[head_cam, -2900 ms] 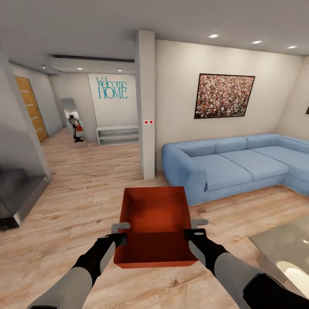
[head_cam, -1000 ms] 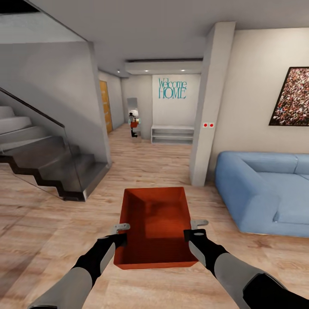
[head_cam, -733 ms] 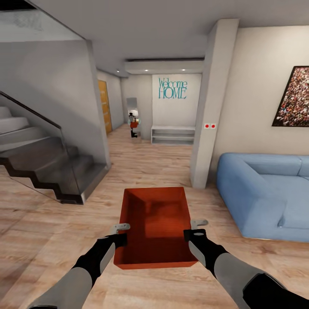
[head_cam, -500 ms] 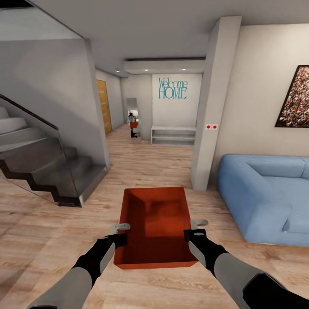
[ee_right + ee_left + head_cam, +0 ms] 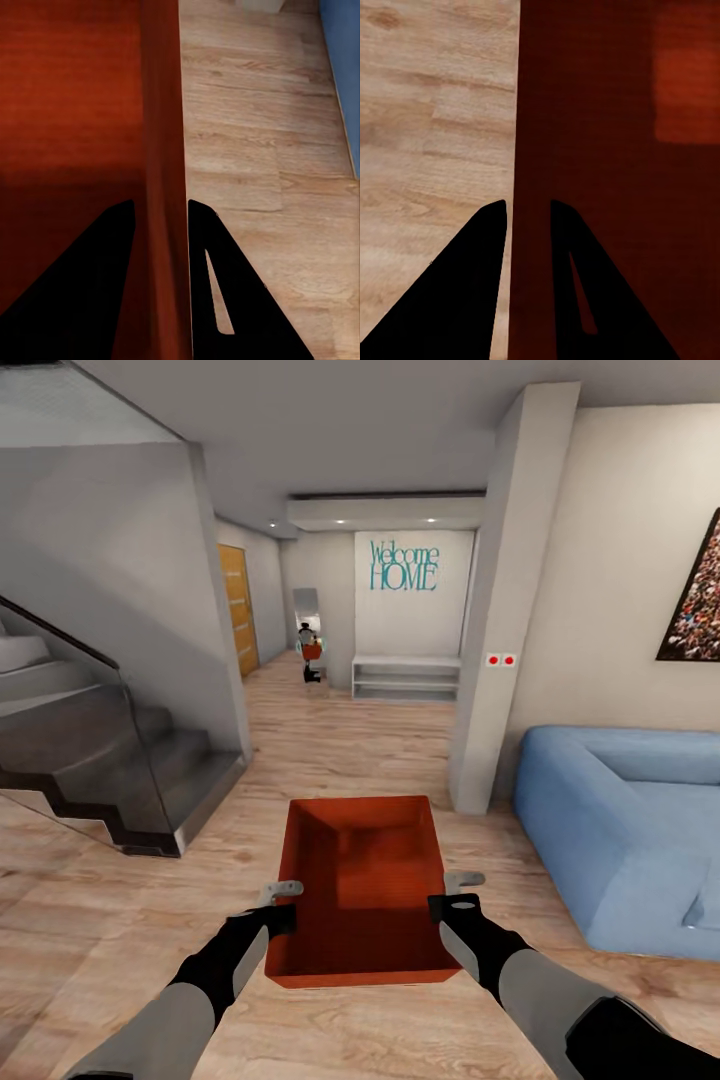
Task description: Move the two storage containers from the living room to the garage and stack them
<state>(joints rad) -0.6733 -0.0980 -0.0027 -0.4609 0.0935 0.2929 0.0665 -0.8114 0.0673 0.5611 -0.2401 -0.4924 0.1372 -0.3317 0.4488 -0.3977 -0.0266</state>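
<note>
An orange-red topless storage container [image 5: 362,885] hangs in front of me above the light wood plank floor [image 5: 130,920] of the living room, carried between both arms. My left gripper [image 5: 283,900] is shut on its left wall, one finger inside and one outside, as the left wrist view confirms on that wall [image 5: 529,150]. My right gripper [image 5: 455,892] is shut on the right wall [image 5: 161,150] the same way. The box is empty. The garage is out of view.
A dark staircase with a glass rail [image 5: 90,760] rises at the left. A grey pillar [image 5: 505,600] and a blue sofa [image 5: 630,830] stand at the right. Between them a hallway runs to a white shelf [image 5: 405,676], a "Welcome HOME" wall and a wooden door [image 5: 238,610].
The view has swung left from the sofa toward the hallway and stairs, then edged forward; pillar and sofa slid right. Both grippers hold the container just as before.
</note>
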